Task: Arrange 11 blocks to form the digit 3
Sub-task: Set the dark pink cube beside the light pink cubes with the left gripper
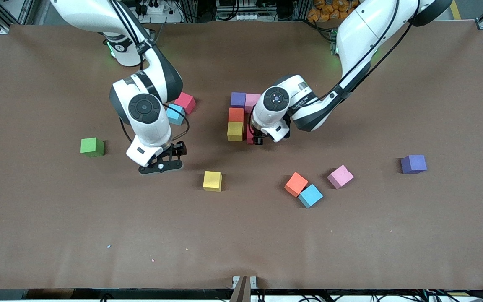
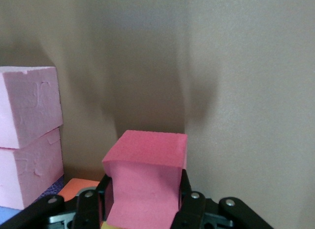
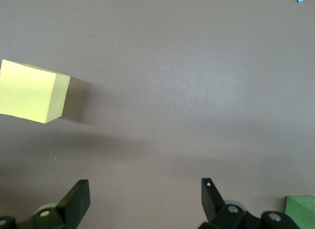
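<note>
Mid-table stands a partial figure of blocks: purple (image 1: pixel 238 99), pink (image 1: pixel 252 100), orange (image 1: pixel 236 114) and yellow (image 1: pixel 235 131). My left gripper (image 1: pixel 254 140) (image 2: pixel 145 192) is shut on a red block (image 1: pixel 250 136) (image 2: pixel 147 175), low beside the yellow one. Its wrist view shows two pink blocks (image 2: pixel 29 106) in a row and an orange corner (image 2: pixel 78 187) close by. My right gripper (image 1: pixel 160 165) (image 3: pixel 145 194) hangs open and holds nothing, over bare table between a loose yellow block (image 1: pixel 212 180) (image 3: pixel 32 91) and the green cube (image 1: pixel 92 147) (image 3: pixel 300 209).
Loose orange (image 1: pixel 296 184), blue (image 1: pixel 310 195) and pink (image 1: pixel 340 176) blocks lie nearer the front camera, a purple one (image 1: pixel 414 164) toward the left arm's end. A red block (image 1: pixel 185 102) and a blue block (image 1: pixel 175 114) sit beside the right arm.
</note>
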Available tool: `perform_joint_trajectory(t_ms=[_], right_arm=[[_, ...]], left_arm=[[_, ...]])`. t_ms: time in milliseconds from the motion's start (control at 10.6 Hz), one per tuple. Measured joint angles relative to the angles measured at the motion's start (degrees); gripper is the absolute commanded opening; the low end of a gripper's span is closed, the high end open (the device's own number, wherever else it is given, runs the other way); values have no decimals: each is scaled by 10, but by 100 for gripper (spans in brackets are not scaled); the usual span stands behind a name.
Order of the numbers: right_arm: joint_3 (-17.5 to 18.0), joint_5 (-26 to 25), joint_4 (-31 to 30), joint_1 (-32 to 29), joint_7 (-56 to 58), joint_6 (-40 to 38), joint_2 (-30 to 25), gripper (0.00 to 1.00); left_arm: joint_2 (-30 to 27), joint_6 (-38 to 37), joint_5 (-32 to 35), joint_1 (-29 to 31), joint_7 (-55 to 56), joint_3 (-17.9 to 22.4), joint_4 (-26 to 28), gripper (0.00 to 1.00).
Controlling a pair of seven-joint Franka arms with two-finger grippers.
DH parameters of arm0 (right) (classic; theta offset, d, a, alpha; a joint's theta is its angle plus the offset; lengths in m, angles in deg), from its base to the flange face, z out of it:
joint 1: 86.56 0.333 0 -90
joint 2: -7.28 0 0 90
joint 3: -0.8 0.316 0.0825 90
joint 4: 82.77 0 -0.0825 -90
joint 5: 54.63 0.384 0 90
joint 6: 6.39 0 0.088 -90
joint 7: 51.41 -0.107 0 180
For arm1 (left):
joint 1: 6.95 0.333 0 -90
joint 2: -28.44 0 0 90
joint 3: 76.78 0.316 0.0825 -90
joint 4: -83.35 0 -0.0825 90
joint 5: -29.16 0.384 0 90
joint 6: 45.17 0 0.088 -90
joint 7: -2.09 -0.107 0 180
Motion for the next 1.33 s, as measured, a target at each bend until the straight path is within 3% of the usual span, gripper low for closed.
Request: perform_joint_trajectory(t_ms=[1325], right_arm=[[0, 0, 0, 0, 1, -3, 0, 100]], left_arm=[[12, 1, 0, -25, 0, 14, -15, 0]])
